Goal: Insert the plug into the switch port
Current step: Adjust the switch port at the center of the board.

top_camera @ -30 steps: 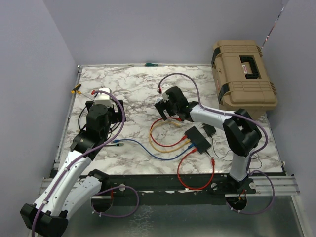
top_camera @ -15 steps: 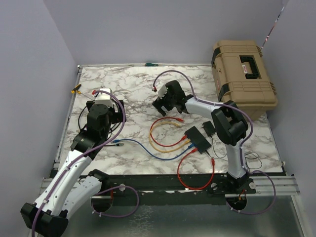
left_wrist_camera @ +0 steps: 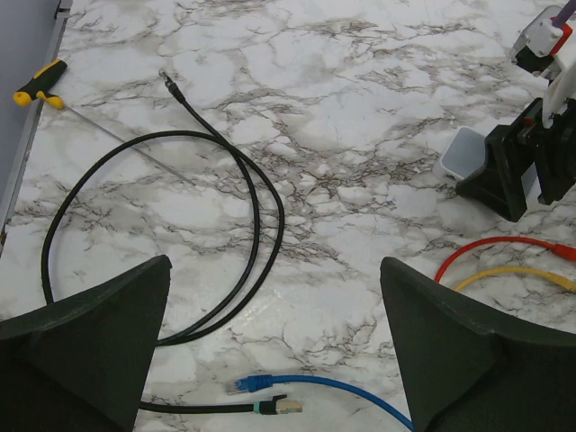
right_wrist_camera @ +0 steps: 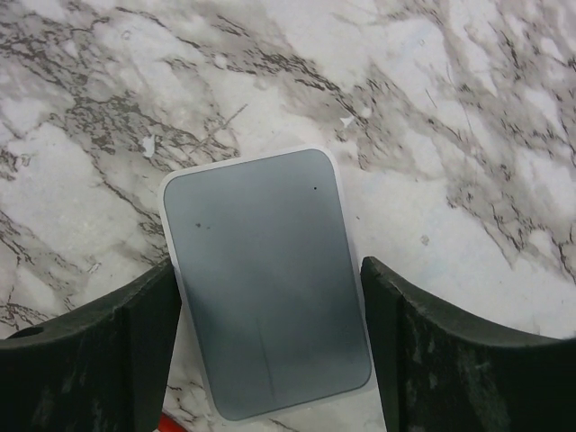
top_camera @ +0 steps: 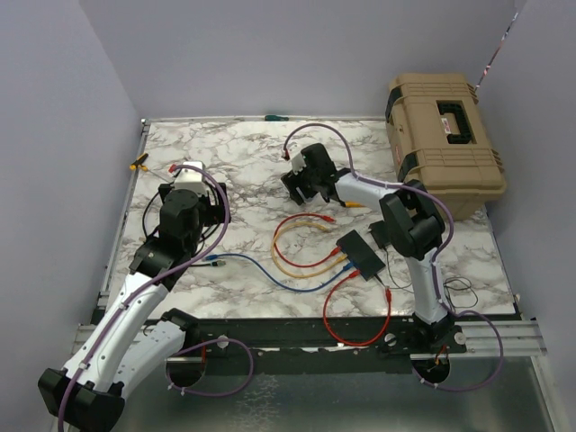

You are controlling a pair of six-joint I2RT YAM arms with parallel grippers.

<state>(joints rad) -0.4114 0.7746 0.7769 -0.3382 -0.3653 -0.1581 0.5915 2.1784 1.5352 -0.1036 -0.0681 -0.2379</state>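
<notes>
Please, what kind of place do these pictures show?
Probably a robotics lab test cell. A left arm and a right arm are bolted at the edge of a marble-patterned table enclosed by plain walls. On it are loose network cables, a black switch and a tan equipment case.

Top view: looked down from above and behind the arm bases, took in the whole marble table [top_camera: 243, 153]. Left wrist: sat well up, faced forward across it between the left fingers [left_wrist_camera: 85, 351], caught the grey-white box [left_wrist_camera: 462, 153] far right. Right wrist: pointed straight down, close over that same box, right fingers [right_wrist_camera: 81, 360] flanking it.
</notes>
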